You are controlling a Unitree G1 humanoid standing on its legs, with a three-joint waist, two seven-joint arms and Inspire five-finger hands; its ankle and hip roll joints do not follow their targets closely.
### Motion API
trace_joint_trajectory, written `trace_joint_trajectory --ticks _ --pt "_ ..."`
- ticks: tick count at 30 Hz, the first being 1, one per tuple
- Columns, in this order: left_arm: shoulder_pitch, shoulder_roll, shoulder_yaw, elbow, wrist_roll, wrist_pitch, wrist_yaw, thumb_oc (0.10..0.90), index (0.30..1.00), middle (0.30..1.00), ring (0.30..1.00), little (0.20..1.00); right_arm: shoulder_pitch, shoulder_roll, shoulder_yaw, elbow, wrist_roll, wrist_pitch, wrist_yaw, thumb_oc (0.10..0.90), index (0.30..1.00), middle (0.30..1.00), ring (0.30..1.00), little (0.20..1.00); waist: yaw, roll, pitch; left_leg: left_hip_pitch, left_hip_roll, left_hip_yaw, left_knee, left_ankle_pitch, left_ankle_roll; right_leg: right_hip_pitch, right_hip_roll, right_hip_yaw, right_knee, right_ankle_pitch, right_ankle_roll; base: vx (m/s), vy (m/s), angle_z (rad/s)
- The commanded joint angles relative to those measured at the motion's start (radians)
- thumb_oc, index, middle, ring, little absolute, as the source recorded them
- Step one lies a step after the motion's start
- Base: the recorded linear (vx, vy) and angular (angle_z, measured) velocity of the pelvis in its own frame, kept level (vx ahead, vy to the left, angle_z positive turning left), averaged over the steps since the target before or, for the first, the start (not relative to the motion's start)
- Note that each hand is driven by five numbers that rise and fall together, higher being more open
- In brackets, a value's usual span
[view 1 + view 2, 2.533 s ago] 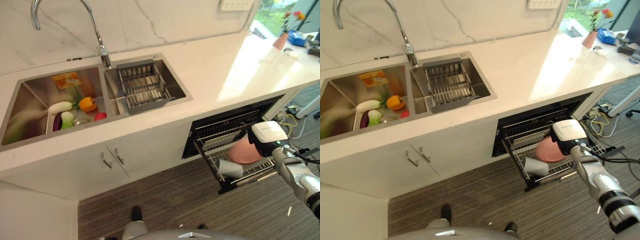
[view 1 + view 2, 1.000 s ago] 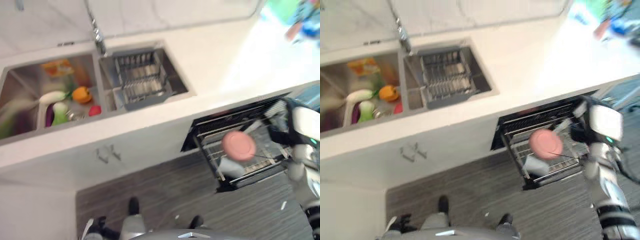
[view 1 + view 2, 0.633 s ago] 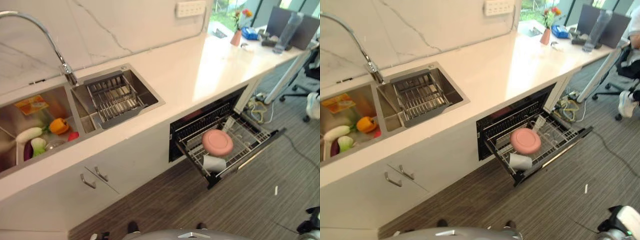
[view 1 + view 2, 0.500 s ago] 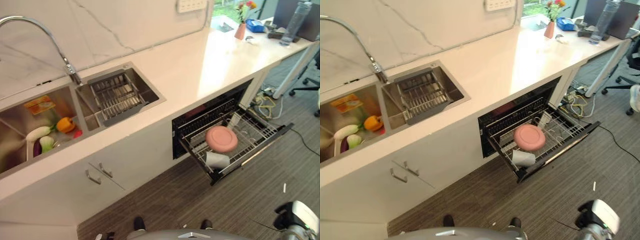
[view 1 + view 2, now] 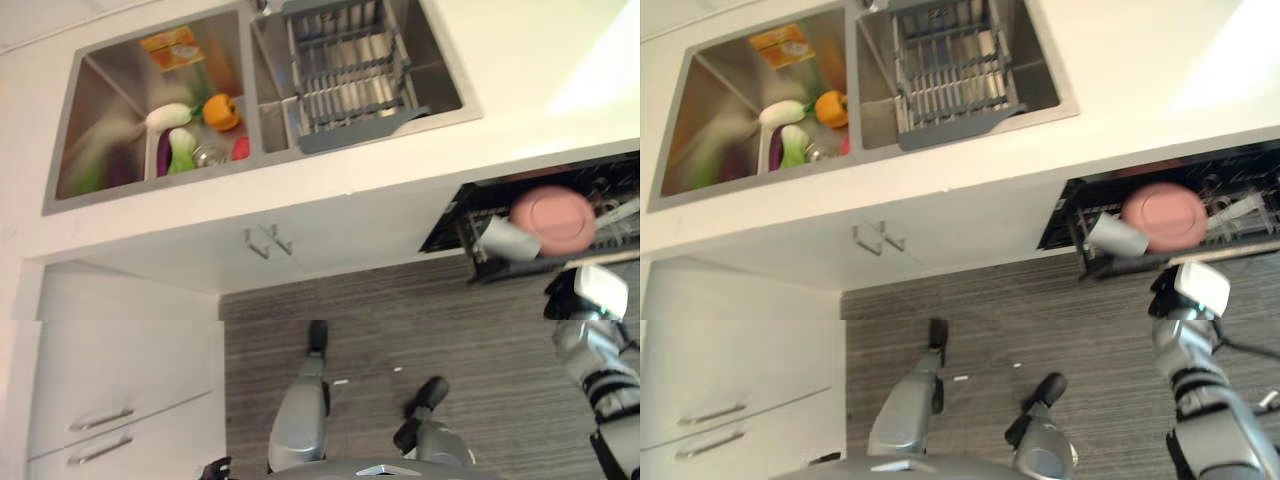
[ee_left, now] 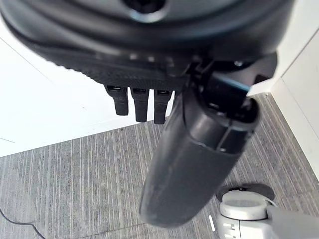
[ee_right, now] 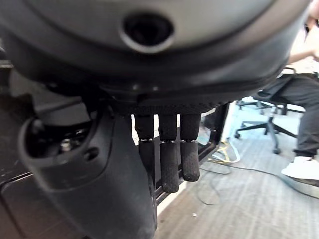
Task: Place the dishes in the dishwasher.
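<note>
A pink plate (image 5: 553,220) lies in the pulled-out dishwasher rack (image 5: 500,274), with a grey cup (image 5: 497,238) on its side beside it. My right hand (image 5: 1190,288) hangs just in front of the rack's front edge, apart from the plate. Its fingers (image 7: 169,154) are curled closed and hold nothing. Over the carpet by a white cabinet, my left hand (image 6: 141,107) has its fingers straight and is also empty. The sink's left basin (image 5: 100,110) holds vegetables, among them an orange pepper (image 5: 222,112).
A grey dish rack (image 5: 345,75) sits in the sink's right basin. Cabinet doors with handles (image 5: 265,240) are below the sink, and white drawers (image 5: 100,420) stand at the lower left. A person sits on an office chair (image 7: 299,94) beyond the dishwasher.
The camera has tipped steeply downward, shifting the whole scene. The pink plate, at my right hand 2.5 s ago, now lies free in the rack; the hand has drawn back to the rack's front.
</note>
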Motion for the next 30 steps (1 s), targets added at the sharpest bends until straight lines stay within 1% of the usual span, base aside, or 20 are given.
trace_joint_trajectory --ticks 1,4,6,8,9,10,11,14,16,17,18,19,20,22,23,24,25,28,29,30 --pt "-0.07 0.081 -0.093 0.022 -0.026 -0.014 0.033 0.8 0.9 0.9 0.9 0.9 -0.227 -0.102 0.085 -0.062 -0.039 -0.066 -0.061 0.4 0.3 0.3 0.3 0.3 0.058 -0.067 0.01 0.062 0.014 0.0 0.013 -0.077 -0.052 -0.027 -0.073 0.033 0.028 -0.093 0.075 -0.03 0.004 0.27" --pt "-0.072 0.094 -0.119 0.008 -0.037 -0.023 0.027 0.8 0.9 0.9 0.9 0.9 -0.372 -0.189 0.158 -0.093 -0.043 -0.075 -0.073 0.4 0.3 0.3 0.3 0.3 0.078 -0.084 0.035 0.017 0.014 -0.011 0.01 -0.065 -0.058 -0.064 -0.077 0.028 0.029 -0.08 0.083 -0.05 -0.009 0.15" --pt "-0.078 0.105 -0.13 -0.003 -0.038 -0.028 0.024 0.8 0.9 0.9 0.9 0.9 -0.448 -0.223 0.202 -0.105 -0.044 -0.081 -0.074 0.403 0.305 0.305 0.305 0.305 0.086 -0.093 0.043 -0.005 0.013 -0.018 0.008 -0.059 -0.061 -0.081 -0.078 0.024 0.029 -0.074 0.086 -0.03 -0.006 0.21" --pt "-0.081 0.108 -0.133 -0.009 -0.038 -0.029 0.024 0.8 0.9 0.9 0.9 0.9 -0.477 -0.227 0.216 -0.11 -0.039 -0.085 -0.075 0.427 0.34 0.34 0.34 0.34 0.088 -0.096 0.047 -0.015 0.014 -0.019 0.008 -0.058 -0.063 -0.089 -0.078 0.022 0.029 -0.072 0.086 -0.03 -0.023 0.18" --pt "-0.095 0.116 -0.137 -0.019 -0.047 -0.031 0.025 0.8 0.9 0.9 0.9 0.9 -0.516 -0.224 0.234 -0.112 -0.017 -0.093 -0.076 0.568 0.552 0.552 0.552 0.552 0.093 -0.103 0.052 -0.03 0.012 -0.02 0.008 -0.054 -0.065 -0.098 -0.078 0.017 0.029 -0.069 0.088 -0.03 -0.039 0.06" --pt "-0.1 0.117 -0.136 -0.027 -0.052 -0.032 0.024 0.8 0.9 0.9 0.9 0.9 -0.528 -0.221 0.237 -0.112 -0.005 -0.096 -0.076 0.657 0.686 0.686 0.686 0.686 0.095 -0.104 0.054 -0.036 0.01 -0.023 0.008 -0.052 -0.066 -0.1 -0.077 0.015 0.029 -0.069 0.088 -0.02 -0.035 0.04" --pt "-0.103 0.118 -0.137 -0.035 -0.058 -0.033 0.021 0.8 0.9 0.9 0.9 0.9 -0.529 -0.215 0.239 -0.11 0.005 -0.098 -0.073 0.8 0.9 0.9 0.9 0.9 0.097 -0.105 0.055 -0.04 0.009 -0.024 0.008 -0.051 -0.067 -0.102 -0.077 0.012 0.028 -0.068 0.088 -0.01 -0.019 0.04" --pt "-0.111 0.119 -0.14 -0.05 -0.067 -0.035 0.018 0.8 0.9 0.9 0.9 0.9 -0.509 -0.185 0.221 -0.116 0.028 -0.1 -0.074 0.8 0.9 0.9 0.9 0.9 0.097 -0.108 0.054 -0.042 0.01 -0.027 0.008 -0.051 -0.068 -0.098 -0.08 0.006 0.028 -0.067 0.09 0.0 0.0 0.04" --pt "-0.122 0.109 -0.138 -0.057 -0.089 -0.033 0.006 0.8 0.9 0.9 0.9 0.9 -0.443 -0.125 0.183 -0.123 0.055 -0.103 -0.074 0.8 0.9 0.9 0.9 0.9 0.097 -0.109 0.051 -0.037 0.009 -0.025 0.008 -0.054 -0.068 -0.089 -0.08 0.003 0.027 -0.069 0.089 0.0 0.0 0.0" --pt "-0.123 0.101 -0.133 -0.057 -0.107 -0.032 -0.002 0.8 0.9 0.9 0.9 0.9 -0.383 -0.079 0.156 -0.128 0.071 -0.104 -0.068 0.8 0.9 0.9 0.9 0.9 0.095 -0.11 0.046 -0.032 0.009 -0.023 0.008 -0.056 -0.067 -0.083 -0.081 0.002 0.027 -0.07 0.088 0.03 0.0 0.02" --pt "-0.125 0.081 -0.105 -0.059 -0.148 -0.027 -0.019 0.8 0.9 0.9 0.9 0.9 -0.254 0.011 0.099 -0.124 0.116 -0.109 -0.036 0.8 0.9 0.9 0.9 0.9 0.086 -0.114 0.032 -0.018 0.01 -0.021 0.008 -0.062 -0.066 -0.062 -0.08 -0.004 0.027 -0.074 0.085 0.04 -0.006 0.06" --pt "-0.122 0.076 -0.088 -0.057 -0.16 -0.023 -0.029 0.8 0.9 0.9 0.9 0.9 -0.179 0.056 0.064 -0.123 0.146 -0.11 -0.02 0.8 0.9 0.9 0.9 0.9 0.079 -0.118 0.023 -0.006 0.011 -0.02 0.008 -0.068 -0.065 -0.049 -0.08 -0.007 0.027 -0.076 0.084 0.04 -0.007 0.06" --pt "-0.122 0.076 -0.088 -0.057 -0.16 -0.023 -0.029 0.8 0.9 0.9 0.9 0.9 -0.179 0.056 0.064 -0.123 0.146 -0.11 -0.02 0.8 0.9 0.9 0.9 0.9 0.079 -0.118 0.023 -0.006 0.011 -0.02 0.008 -0.068 -0.065 -0.049 -0.08 -0.007 0.027 -0.076 0.084 0.04 -0.002 0.15" --pt "-0.108 0.075 -0.052 -0.053 -0.17 -0.01 -0.049 0.8 0.9 0.9 0.9 0.9 0.004 0.166 -0.043 -0.155 0.244 -0.124 0.007 0.8 0.9 0.9 0.9 0.9 0.059 -0.133 -0.003 0.029 0.015 -0.01 0.008 -0.084 -0.061 -0.015 -0.077 -0.011 0.027 -0.081 0.082 0.1 0.014 0.36" --pt "-0.099 0.068 -0.021 -0.046 -0.157 0.004 -0.071 0.8 0.9 0.9 0.9 0.9 0.152 0.257 -0.115 -0.191 0.301 -0.139 0.033 0.8 0.9 0.9 0.9 0.9 0.033 -0.145 -0.026 0.064 0.018 0.004 0.008 -0.1 -0.057 0.013 -0.074 -0.009 0.028 -0.088 0.079 0.16 0.02 0.25" --pt "-0.093 0.071 0.001 -0.035 -0.144 0.011 -0.084 0.8 0.9 0.9 0.9 0.9 0.224 0.293 -0.133 -0.201 0.295 -0.138 0.046 0.8 0.9 0.9 0.9 0.9 0.022 -0.152 -0.041 0.089 0.017 0.011 0.008 -0.108 -0.054 0.032 -0.07 -0.007 0.028 -0.093 0.076 0.12 0.013 0.1" --pt "-0.09 0.074 0.0 -0.035 -0.143 0.011 -0.085 0.8 0.9 0.9 0.9 0.9 0.232 0.296 -0.135 -0.206 0.293 -0.137 0.046 0.8 0.9 0.9 0.9 0.9 0.023 -0.155 -0.042 0.093 0.017 0.011 0.008 -0.109 -0.054 0.035 -0.07 -0.006 0.028 -0.094 0.077 0.09 0.002 0.12" --pt "-0.086 0.074 0.039 0.036 -0.096 0.03 -0.107 0.8 0.9 0.9 0.9 0.9 0.372 0.369 -0.165 -0.184 0.278 -0.132 0.102 0.8 0.9 0.9 0.9 0.9 -0.008 -0.18 -0.097 0.171 0.02 0.039 0.012 -0.129 -0.051 0.103 -0.058 -0.003 0.029 -0.116 0.067 0.12 0.008 -0.11" --pt "-0.086 0.074 0.039 0.036 -0.096 0.03 -0.107 0.8 0.9 0.9 0.9 0.9 0.372 0.369 -0.165 -0.184 0.278 -0.132 0.102 0.8 0.9 0.9 0.9 0.9 -0.008 -0.18 -0.097 0.171 0.02 0.039 0.012 -0.129 -0.051 0.103 -0.058 -0.003 0.029 -0.116 0.067 0.1 0.021 -0.3" --pt "-0.083 0.072 0.041 0.06 -0.07 0.033 -0.108 0.8 0.9 0.9 0.9 0.9 0.401 0.385 -0.16 -0.139 0.262 -0.126 0.125 0.8 0.9 0.9 0.9 0.9 -0.018 -0.186 -0.122 0.205 0.023 0.051 0.012 -0.138 -0.05 0.132 -0.052 0.002 0.028 -0.125 0.065 0.03 0.036 -0.17"
